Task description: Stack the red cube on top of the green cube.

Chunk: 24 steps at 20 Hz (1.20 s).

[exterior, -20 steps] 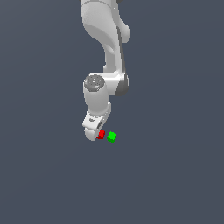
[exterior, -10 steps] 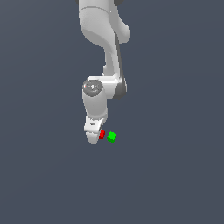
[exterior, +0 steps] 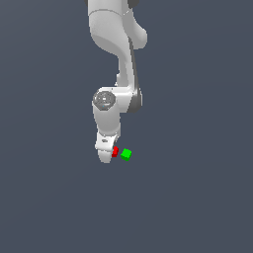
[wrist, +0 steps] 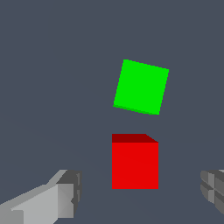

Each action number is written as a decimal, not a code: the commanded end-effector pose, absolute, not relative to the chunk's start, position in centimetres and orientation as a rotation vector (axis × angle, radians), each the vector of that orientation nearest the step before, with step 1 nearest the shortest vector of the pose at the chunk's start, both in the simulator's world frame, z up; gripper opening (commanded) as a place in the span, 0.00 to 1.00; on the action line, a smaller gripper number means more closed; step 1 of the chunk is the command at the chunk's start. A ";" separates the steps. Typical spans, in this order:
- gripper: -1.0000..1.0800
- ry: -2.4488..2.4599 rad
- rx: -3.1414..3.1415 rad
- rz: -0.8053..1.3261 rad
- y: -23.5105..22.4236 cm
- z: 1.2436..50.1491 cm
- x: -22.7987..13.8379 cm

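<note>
The gripper (wrist: 140,192) has its jaws spread wide, and the red cube (wrist: 134,164) sits in the gap between them with grey floor showing on both sides, so neither finger (wrist: 61,197) touches it. The green cube (wrist: 141,86) lies beyond the jaws, just past the red cube, turned slightly askew and apart from it. In the exterior view the red cube (exterior: 115,151) peeks out beside the white gripper (exterior: 106,154), with the green cube (exterior: 126,154) close by on the exterior view's right.
</note>
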<state>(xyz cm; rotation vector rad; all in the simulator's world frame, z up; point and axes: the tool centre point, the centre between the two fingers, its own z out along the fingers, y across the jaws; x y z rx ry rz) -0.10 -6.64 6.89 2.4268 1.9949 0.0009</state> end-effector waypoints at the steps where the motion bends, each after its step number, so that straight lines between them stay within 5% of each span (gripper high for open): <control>1: 0.96 1.996 2.426 0.000 -6.6 6.4 -0.1; 14: 0.96 2.001 2.422 0.000 -6.6 2.0 -0.1; 15: 0.00 2.001 2.422 0.000 -6.6 2.0 -0.1; 24: 0.00 2.001 2.422 0.000 -6.6 2.0 -0.1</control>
